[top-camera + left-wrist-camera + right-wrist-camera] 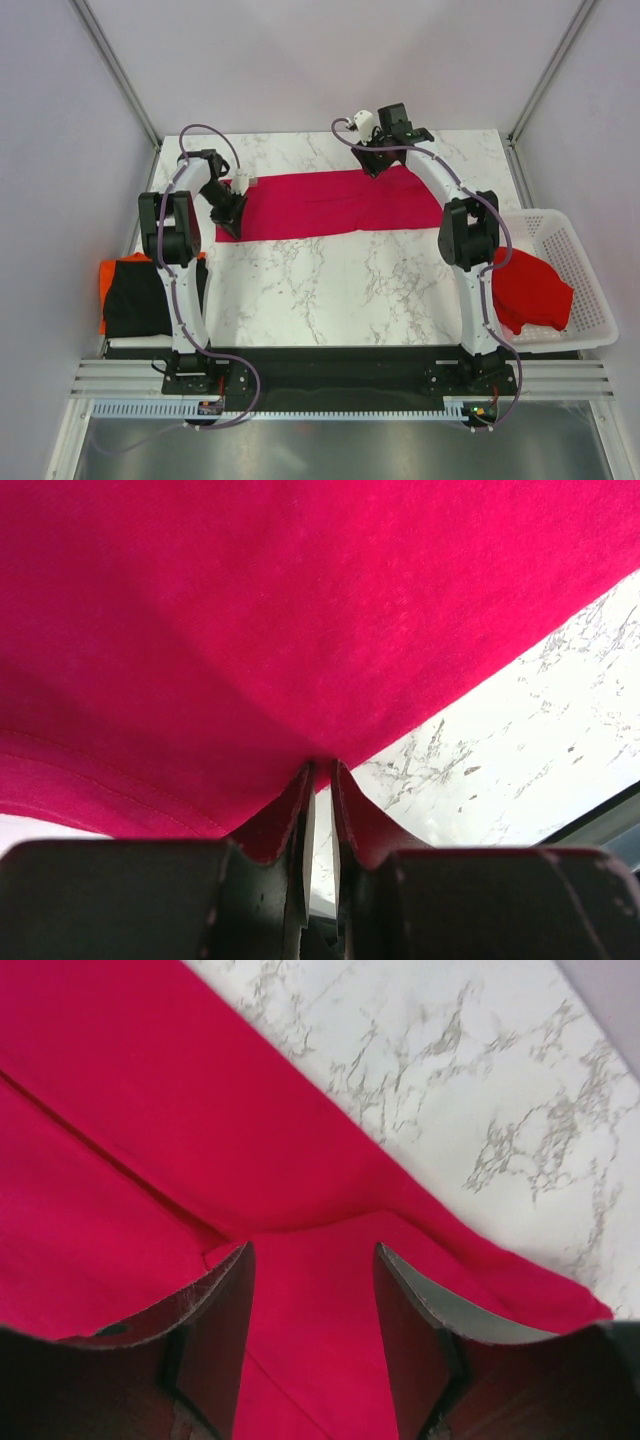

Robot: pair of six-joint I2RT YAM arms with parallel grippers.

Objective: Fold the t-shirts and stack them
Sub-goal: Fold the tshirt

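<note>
A crimson-pink t-shirt (320, 203) lies spread as a wide band across the far half of the marble table. My left gripper (231, 215) is shut on its left edge; in the left wrist view the jaws (320, 770) pinch the cloth (250, 630). My right gripper (378, 165) is open over the shirt's far right corner; in the right wrist view its fingers (313, 1252) straddle a fold of the cloth (300, 1300). A red t-shirt (530, 290) lies bunched in the basket. An orange and a black t-shirt (140, 295) lie stacked at the left.
The white lattice basket (580, 270) stands at the table's right edge. The marble table (330, 290) shows bare in front of the crimson shirt. Metal frame posts rise at the far corners.
</note>
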